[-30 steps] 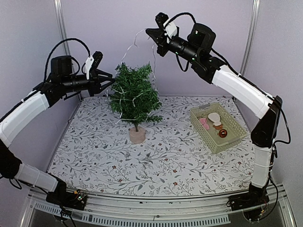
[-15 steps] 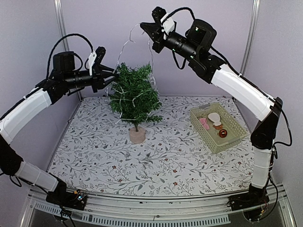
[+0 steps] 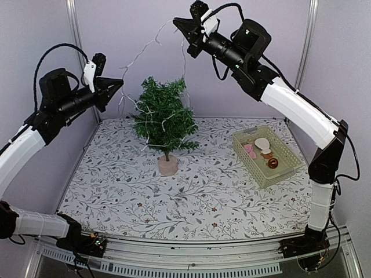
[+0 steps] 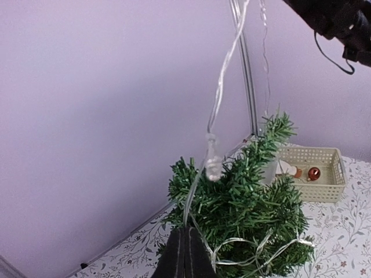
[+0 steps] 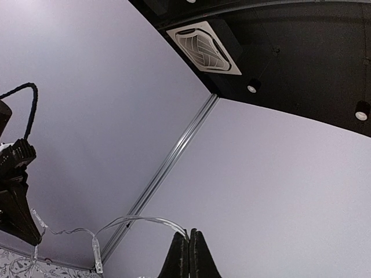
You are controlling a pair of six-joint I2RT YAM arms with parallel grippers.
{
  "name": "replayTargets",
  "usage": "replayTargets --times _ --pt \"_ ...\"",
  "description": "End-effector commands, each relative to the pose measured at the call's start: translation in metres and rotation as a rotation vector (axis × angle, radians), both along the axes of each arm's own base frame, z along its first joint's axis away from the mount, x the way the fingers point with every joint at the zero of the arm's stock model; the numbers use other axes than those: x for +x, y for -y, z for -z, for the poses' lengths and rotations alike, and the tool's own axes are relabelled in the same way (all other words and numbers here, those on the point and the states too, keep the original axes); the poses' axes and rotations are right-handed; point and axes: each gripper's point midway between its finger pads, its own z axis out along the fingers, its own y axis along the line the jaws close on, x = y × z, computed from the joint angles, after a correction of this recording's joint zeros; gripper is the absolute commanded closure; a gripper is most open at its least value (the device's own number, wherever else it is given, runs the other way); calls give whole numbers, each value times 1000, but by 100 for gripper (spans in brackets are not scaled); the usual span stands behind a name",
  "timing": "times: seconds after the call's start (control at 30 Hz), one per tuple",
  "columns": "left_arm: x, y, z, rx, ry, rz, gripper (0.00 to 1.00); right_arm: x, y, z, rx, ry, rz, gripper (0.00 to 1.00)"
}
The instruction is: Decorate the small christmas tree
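Midway back on the worktop, left of centre, upright tree (image 3: 165, 119) below one light string (image 3: 141, 54) pinched in both closed claws: left claw (image 3: 116, 86) nearer, level with its top, leftward; right claw (image 3: 178, 24) well above.

No lettering, label, brand mark, number or sign can be read anywhere in the three views.
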Motion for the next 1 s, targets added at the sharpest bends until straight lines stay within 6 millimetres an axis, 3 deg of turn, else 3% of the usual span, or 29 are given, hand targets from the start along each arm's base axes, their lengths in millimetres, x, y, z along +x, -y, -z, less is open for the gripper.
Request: replayTargets --times 0.0,0.27,0.43,0.67,0.87,0.97 --pt "-6 -31 -21 -61 67 -156 100 -31 28 -52 112 90 -10 100" --pt "-17 -71 -19 -75 91 -351 100 -28 25 -48 118 71 -16 100" --pt "-9 -85 5 -59 0 -445 100 -10 17 -29 105 42 26 100" --pt "-18 -95 45 -62 -113 -482 100 23 -1 14 52 -23 56 100" --pt "-20 -98 86 -66 -220 -504 100 36 -10 31 45 -56 44 100" --pt "-24 -90 83 -96 -199 -450 100 34 -13 35 32 -60 18 100"
